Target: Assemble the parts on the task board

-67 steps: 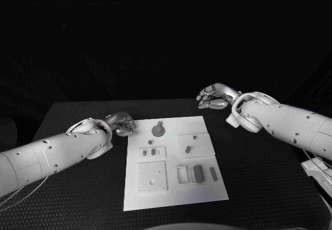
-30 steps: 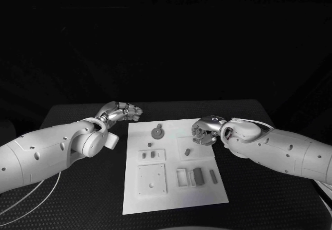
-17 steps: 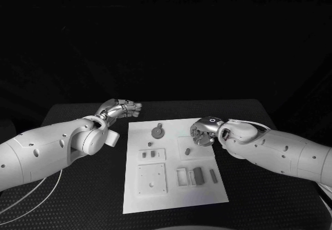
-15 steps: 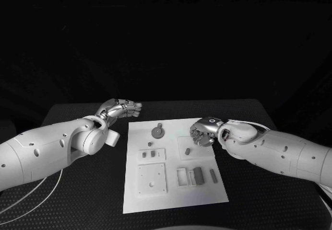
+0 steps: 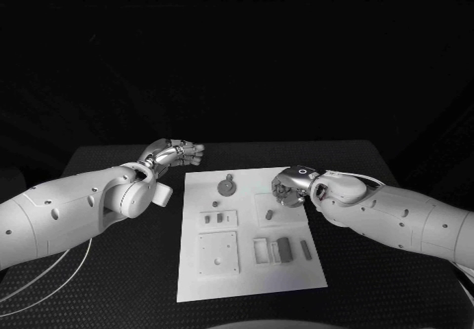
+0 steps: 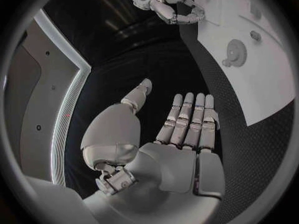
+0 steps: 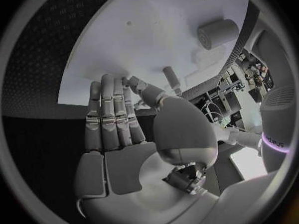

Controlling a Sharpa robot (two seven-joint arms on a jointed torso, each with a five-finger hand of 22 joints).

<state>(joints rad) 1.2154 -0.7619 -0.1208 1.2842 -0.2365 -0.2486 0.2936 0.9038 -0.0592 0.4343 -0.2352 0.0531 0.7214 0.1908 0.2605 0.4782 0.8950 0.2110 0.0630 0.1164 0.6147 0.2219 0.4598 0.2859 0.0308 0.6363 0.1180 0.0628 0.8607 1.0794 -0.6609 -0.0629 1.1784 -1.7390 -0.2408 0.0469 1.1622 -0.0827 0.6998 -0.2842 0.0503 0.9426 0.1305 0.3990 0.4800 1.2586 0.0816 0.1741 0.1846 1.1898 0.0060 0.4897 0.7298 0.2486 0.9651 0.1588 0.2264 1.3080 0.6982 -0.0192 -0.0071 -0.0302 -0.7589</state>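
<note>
The white task board (image 5: pixel 247 274) lies in the middle of the black table. On it are a round grey part (image 5: pixel 227 186), a slotted plate (image 5: pixel 218 219), a square plate (image 5: pixel 218 252), a small oblong part (image 5: pixel 268 214) and grey blocks (image 5: pixel 283 248) beside a small tray (image 5: pixel 263 251). My right hand (image 5: pixel 290 186) hovers over the board's far right area, fingers bent towards the thumb and nothing in the palm (image 7: pixel 118 134). My left hand (image 5: pixel 176 152) is off the board's far left corner, flat and empty (image 6: pixel 181 134). The board (image 6: pixel 261 69) and round part (image 6: pixel 234 52) lie beyond it.
Black textured table surface (image 5: pixel 109 274) surrounds the board on all sides. My white forearms (image 5: pixel 69 212) (image 5: pixel 405 219) stretch over the table to the left and right of the board. In the right wrist view, short grey cylinders (image 7: pixel 218 33) stand on the board (image 7: pixel 143 40).
My right hand has come from beyond the board's far right corner to above its far right area. My left hand has drifted a little farther from the board's corner. Parts stay put.
</note>
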